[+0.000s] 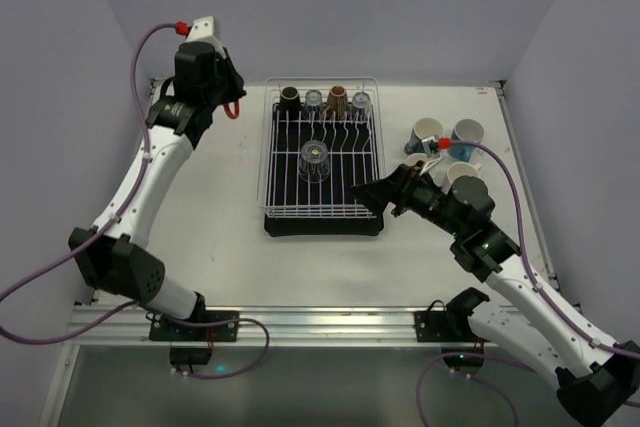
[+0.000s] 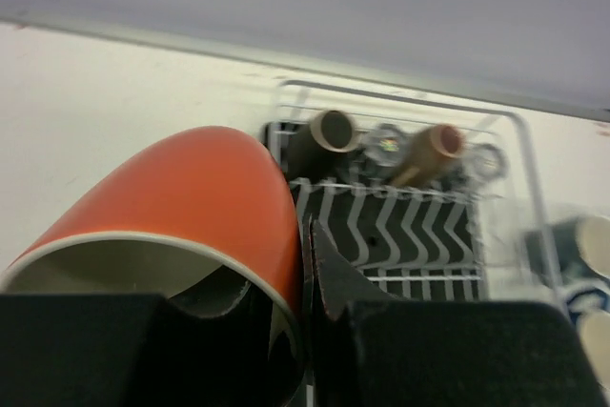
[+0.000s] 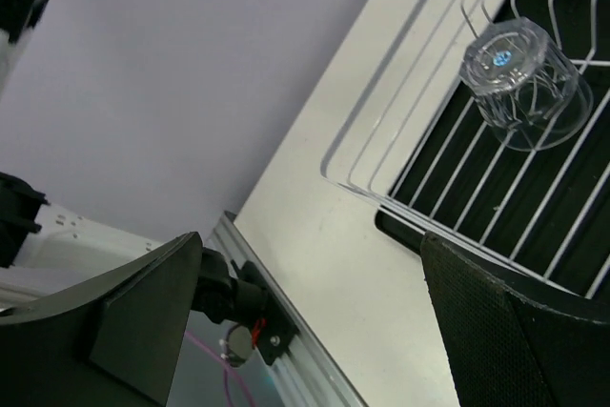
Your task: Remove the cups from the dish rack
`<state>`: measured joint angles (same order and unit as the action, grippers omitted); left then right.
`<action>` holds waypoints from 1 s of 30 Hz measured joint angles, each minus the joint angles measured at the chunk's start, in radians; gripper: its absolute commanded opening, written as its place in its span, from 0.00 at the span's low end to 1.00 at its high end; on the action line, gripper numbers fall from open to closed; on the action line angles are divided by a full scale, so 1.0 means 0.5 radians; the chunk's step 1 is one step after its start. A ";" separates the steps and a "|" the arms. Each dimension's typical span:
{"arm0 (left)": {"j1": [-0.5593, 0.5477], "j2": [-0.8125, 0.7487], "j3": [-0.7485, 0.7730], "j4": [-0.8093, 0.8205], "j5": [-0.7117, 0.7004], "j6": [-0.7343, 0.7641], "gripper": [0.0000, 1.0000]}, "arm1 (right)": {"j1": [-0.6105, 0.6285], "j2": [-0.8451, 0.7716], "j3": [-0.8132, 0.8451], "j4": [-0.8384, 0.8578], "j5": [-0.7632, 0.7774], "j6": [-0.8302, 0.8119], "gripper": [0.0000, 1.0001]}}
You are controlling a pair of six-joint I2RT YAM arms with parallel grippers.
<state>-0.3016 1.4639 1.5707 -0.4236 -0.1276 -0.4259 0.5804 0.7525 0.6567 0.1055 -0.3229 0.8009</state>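
- Left gripper [image 2: 291,297]: jaws closed on the rim wall of one glossy orange cup [image 2: 191,188] with a cream inside. One jaw is inside the mouth and the other outside. The cup is tilted, mouth toward the wrist camera.
- The orange cup is held raised above the white surface, just left of the rack's far end.
- Right gripper [image 3: 310,254]: jaws spread wide, holding nothing, at the right edge of the rack.
- One white wire dish rack [image 1: 345,162] sits on one black drip tray [image 1: 325,227] at mid-surface, between the two arms.
- Five cups are in the rack. Four stand along the far row: a dark brown cup [image 1: 289,97], a clear glass [image 1: 313,99], a light brown cup [image 1: 337,97] and a second clear glass [image 1: 360,103].
- The fifth, a clear glass tumbler [image 3: 519,83], is upside down at mid-rack, just beyond the right jaws.
- Cups with pale insides [image 1: 466,132], at least two of them plain blue outside: four, clustered on the surface right of the rack. Any printing is too small to read.
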 measured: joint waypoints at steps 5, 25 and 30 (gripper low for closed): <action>0.361 0.448 0.237 -0.249 -0.030 0.021 0.00 | 0.001 -0.005 0.048 -0.244 0.026 -0.148 0.99; 0.749 1.343 0.503 -0.465 -0.014 0.111 0.00 | 0.001 0.081 0.056 -0.444 0.039 -0.333 0.99; 0.780 1.444 0.528 -0.465 -0.011 0.146 0.12 | 0.002 0.114 0.060 -0.444 0.062 -0.346 0.99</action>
<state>0.0887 2.1857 1.8347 -0.6559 -0.1329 -0.3531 0.5816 0.8093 0.6865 -0.1165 -0.2920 0.6277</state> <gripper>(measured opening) 0.182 0.990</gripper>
